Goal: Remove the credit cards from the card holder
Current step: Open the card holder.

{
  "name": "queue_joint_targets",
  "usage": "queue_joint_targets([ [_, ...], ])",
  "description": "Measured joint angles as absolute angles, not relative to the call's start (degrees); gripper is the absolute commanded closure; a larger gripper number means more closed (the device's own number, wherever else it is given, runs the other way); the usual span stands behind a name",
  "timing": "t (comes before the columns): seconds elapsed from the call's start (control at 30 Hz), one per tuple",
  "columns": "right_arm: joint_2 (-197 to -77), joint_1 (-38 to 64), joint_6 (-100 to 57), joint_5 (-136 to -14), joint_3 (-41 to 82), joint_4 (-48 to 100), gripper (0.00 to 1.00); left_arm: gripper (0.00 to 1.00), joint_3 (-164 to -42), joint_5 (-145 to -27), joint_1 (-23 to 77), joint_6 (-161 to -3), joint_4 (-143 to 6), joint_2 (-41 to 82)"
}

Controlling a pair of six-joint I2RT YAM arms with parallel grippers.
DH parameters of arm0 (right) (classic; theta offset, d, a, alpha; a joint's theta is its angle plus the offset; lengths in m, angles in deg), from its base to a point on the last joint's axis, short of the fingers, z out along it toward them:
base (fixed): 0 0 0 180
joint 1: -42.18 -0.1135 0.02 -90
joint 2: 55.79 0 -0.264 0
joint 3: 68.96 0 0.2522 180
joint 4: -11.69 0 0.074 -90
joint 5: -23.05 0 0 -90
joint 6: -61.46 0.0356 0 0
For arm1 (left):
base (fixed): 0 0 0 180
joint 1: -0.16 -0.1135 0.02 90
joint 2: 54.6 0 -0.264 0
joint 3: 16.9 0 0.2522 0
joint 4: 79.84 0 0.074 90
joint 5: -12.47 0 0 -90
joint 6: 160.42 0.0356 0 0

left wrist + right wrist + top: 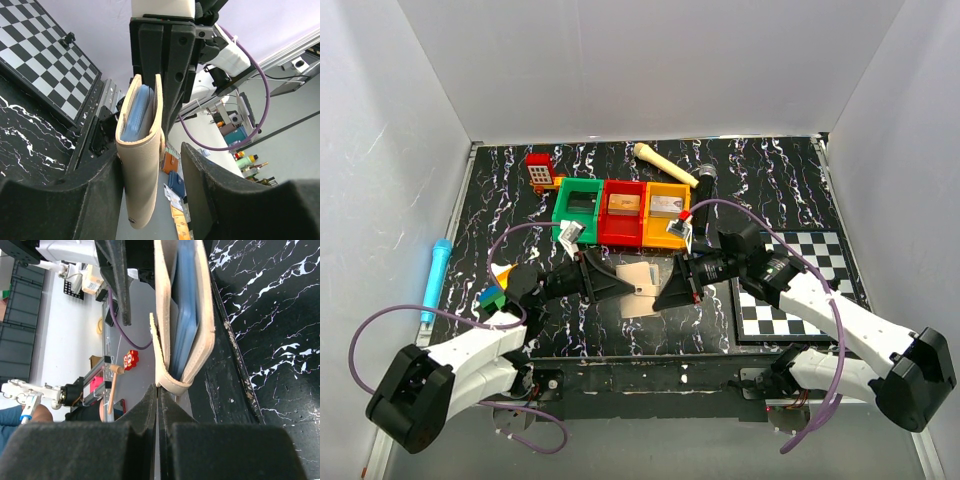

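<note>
The right gripper (158,392) is pinched closed on one edge of the card holder (185,315), holding it over the middle of the bench (520,190). The left gripper (150,155) straddles it, one side gapped. Tugging the unseen credit cards could slip that thin pinch.

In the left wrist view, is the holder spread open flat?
No, the holder is folded nearly shut, with only a narrow strip of its blue inside showing between the tan sides.
</note>
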State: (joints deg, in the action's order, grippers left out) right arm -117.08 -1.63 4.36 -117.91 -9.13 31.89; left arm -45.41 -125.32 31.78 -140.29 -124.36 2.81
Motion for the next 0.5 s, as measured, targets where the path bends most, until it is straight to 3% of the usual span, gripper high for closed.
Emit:
queue_joint_targets([
  [0.3,-118.1,-0.5,6.5,-119.1,-10.2,27.9,0.99,0.64,-45.1,-124.0,31.8,-139.0,-120.8,-1.1],
  [0.5,-118.1,-0.2,7.1,-119.6,-11.7,26.4,0.99,0.60,-45.1,-123.3,31.8,-137.6,-117.4,-3.1],
])
